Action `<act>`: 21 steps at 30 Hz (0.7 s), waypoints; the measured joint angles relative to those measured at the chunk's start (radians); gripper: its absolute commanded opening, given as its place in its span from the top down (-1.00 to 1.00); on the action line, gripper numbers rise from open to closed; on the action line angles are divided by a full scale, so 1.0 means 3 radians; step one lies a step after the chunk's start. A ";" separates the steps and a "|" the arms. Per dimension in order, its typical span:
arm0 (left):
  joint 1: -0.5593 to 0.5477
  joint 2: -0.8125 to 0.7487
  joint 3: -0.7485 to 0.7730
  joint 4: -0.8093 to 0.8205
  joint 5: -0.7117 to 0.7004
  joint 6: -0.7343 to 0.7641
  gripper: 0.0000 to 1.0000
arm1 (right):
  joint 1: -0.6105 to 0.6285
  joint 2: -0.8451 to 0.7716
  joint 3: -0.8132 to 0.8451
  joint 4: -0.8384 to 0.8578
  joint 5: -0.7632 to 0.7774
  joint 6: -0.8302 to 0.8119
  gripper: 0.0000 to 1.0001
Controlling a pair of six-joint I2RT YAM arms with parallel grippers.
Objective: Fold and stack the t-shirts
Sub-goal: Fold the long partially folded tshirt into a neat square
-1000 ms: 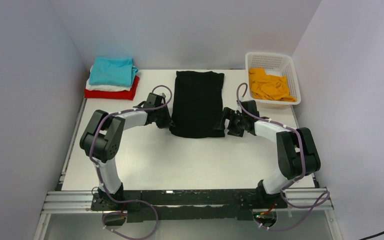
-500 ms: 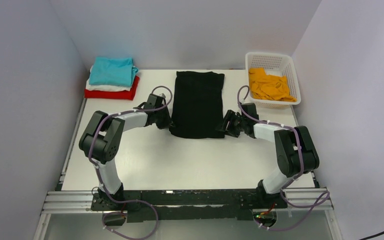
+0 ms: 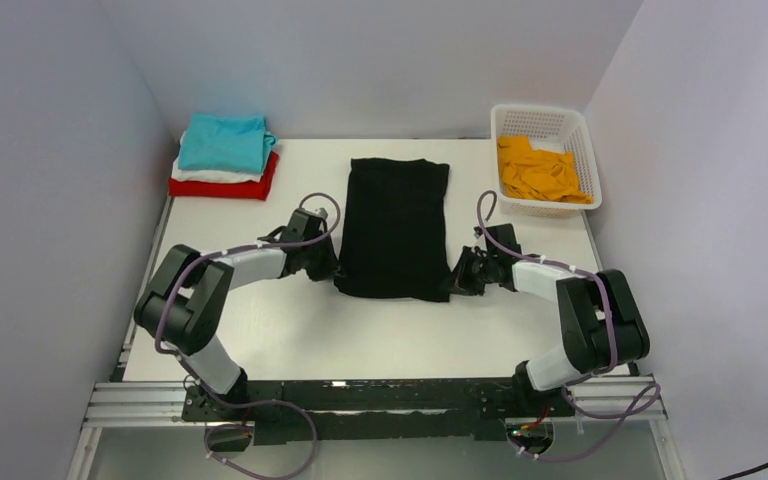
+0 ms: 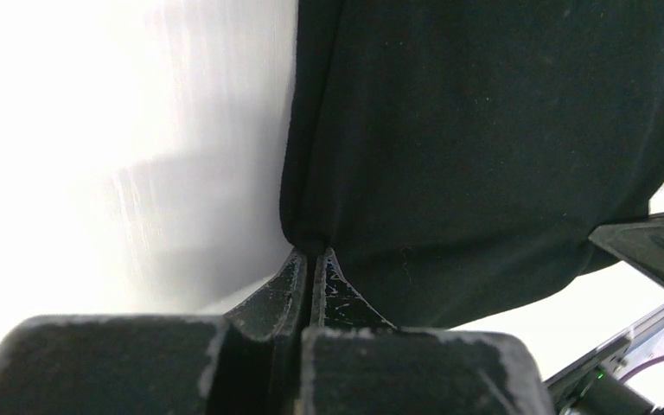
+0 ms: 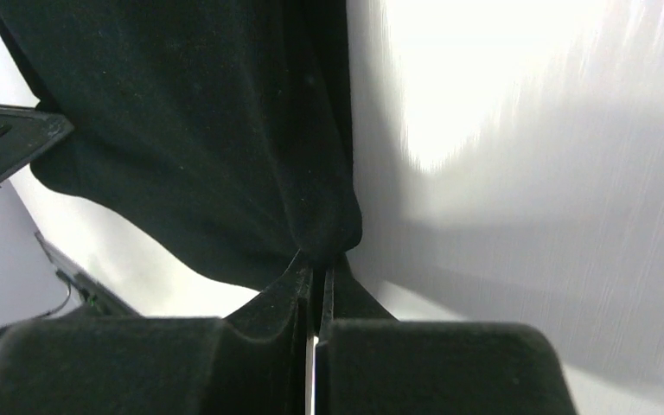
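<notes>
1. My left gripper (image 4: 311, 256) is pressed fully together on the near-left corner of the black t-shirt (image 3: 397, 225); a pinch of hem is bunched between the tips.
2. My right gripper (image 5: 316, 266) is clamped just as tight on the near-right corner; the cloth puckers into it.
3. The shirt lies flat as a narrow oblong mid-table (image 3: 290, 330); its long axis runs straight away from my bases toward the far wall; all of it lies beyond and between my jaws.
4. Neither arm is nearer; each has its own corner, roughly level across the near hem; I judge the coming move a joint one, dragging the shirt flat along the table toward my bases.
5. The stack waits at the far left, teal t-shirt (image 3: 222, 143) over a white layer and the red t-shirt (image 3: 222, 186); the orange t-shirt (image 3: 535, 170) lies in the basket (image 3: 582, 132), far right.
</notes>
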 measured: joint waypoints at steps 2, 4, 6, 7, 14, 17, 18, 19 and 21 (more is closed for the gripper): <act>-0.0078 -0.0127 -0.0085 -0.0107 -0.0014 0.0009 1.00 | 0.0003 -0.0103 -0.0027 -0.0196 -0.0056 -0.0056 1.00; -0.0197 -0.0289 -0.0182 -0.0295 -0.0045 0.0028 1.00 | 0.0008 -0.0234 -0.0027 -0.0488 -0.0128 -0.0144 1.00; -0.0290 -0.0463 -0.0266 -0.0512 -0.0052 0.0037 1.00 | 0.0017 -0.0359 -0.0013 -0.0781 -0.0237 -0.0231 1.00; -0.0336 -0.0575 -0.0305 -0.0651 -0.0043 0.0046 1.00 | 0.0025 -0.0425 0.0010 -0.0958 -0.0300 -0.0285 1.00; -0.0559 -0.1517 -0.0351 -0.1481 -0.0123 0.0158 1.00 | 0.0186 -0.0982 0.0121 -0.1778 -0.0771 -0.0482 1.00; -0.0608 -0.1939 -0.0351 -0.1696 -0.0098 0.0203 1.00 | 0.0216 -0.1279 0.0137 -0.1998 -0.0922 -0.0488 1.00; -0.0609 -0.2029 -0.0350 -0.1733 -0.0081 0.0212 1.00 | 0.0216 -0.1336 0.0156 -0.2046 -0.0940 -0.0487 1.00; -0.0609 -0.2108 -0.0346 -0.1759 -0.0057 0.0214 1.00 | 0.0216 -0.1403 0.0221 -0.2134 -0.0940 -0.0477 1.00; -0.0609 -0.2201 -0.0342 -0.1761 0.0000 0.0217 1.00 | 0.0215 -0.1462 0.0318 -0.2125 -0.0945 -0.0413 1.00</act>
